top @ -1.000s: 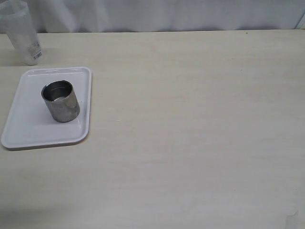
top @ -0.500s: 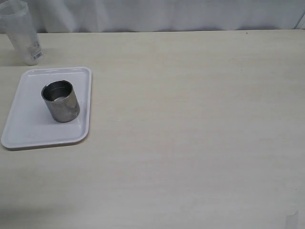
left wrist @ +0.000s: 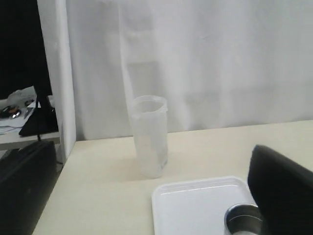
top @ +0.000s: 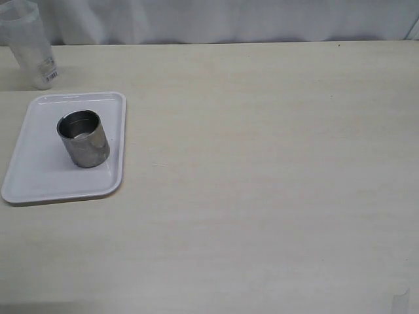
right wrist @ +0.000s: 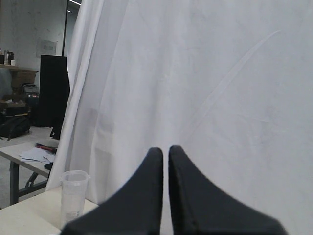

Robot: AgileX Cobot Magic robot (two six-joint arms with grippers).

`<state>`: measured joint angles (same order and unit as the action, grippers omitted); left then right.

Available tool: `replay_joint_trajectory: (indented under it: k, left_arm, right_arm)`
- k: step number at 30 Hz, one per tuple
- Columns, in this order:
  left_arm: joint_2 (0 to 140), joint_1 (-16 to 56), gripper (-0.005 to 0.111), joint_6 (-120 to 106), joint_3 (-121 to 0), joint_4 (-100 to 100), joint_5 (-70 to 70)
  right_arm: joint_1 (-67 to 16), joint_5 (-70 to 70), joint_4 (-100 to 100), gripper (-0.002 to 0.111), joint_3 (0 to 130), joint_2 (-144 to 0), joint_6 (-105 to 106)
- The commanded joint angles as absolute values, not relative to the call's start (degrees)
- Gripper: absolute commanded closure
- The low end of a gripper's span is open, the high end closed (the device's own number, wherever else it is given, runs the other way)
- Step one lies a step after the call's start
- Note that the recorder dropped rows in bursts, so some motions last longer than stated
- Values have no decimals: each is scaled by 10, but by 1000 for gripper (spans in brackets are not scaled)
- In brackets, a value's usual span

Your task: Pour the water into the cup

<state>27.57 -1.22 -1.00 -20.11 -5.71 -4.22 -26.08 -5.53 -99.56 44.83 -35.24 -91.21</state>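
The steel cup [top: 83,139] stands upright on a white tray [top: 39,183] at the left of the table. A clear plastic beaker [top: 29,46] stands behind the tray at the far left; I cannot make out water in it. Neither gripper shows in the exterior view. In the left wrist view the beaker [left wrist: 150,137], the tray [left wrist: 190,205] and the cup's rim [left wrist: 242,220] show. One black finger [left wrist: 283,191] of my left gripper stands far off centre, with nothing held. My right gripper [right wrist: 165,152] is shut and empty, raised, with the beaker [right wrist: 73,196] far off.
A white curtain [top: 229,19] hangs behind the table's far edge. The pale table top [top: 262,183] stretches to the right of the tray. Past the table's left end are a dark box [left wrist: 24,186] and a desk with clutter.
The cup, tray and beaker have not moved. A faint shadow at the table's front left edge has drawn back.
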Motion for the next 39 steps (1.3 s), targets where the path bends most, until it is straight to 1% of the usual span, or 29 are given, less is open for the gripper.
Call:
replay_joint_trajectory:
  k: [1,13,22,25,39]
  left_arm:
    - [232,-7,4,-43,-177,0,-40]
    - [74,-7,4,-43,-80,8,-42]
    - [3,-7,4,-43,-11,8,-35]
    - [0,-7,4,-43,0,8,-9]
    - [0,-7,4,-43,0,7,-101]
  right_arm:
    - [-259,-51,-994,104,447,-351,-913]
    - [-259,-51,-994,104,447,-351,-915]
    - [-259,-50,-994,104,447,-351,-914]
    - [-259,-50,-994,104,447,-351,-914]
    - [-259,-50,-994,104,446,-351,-922]
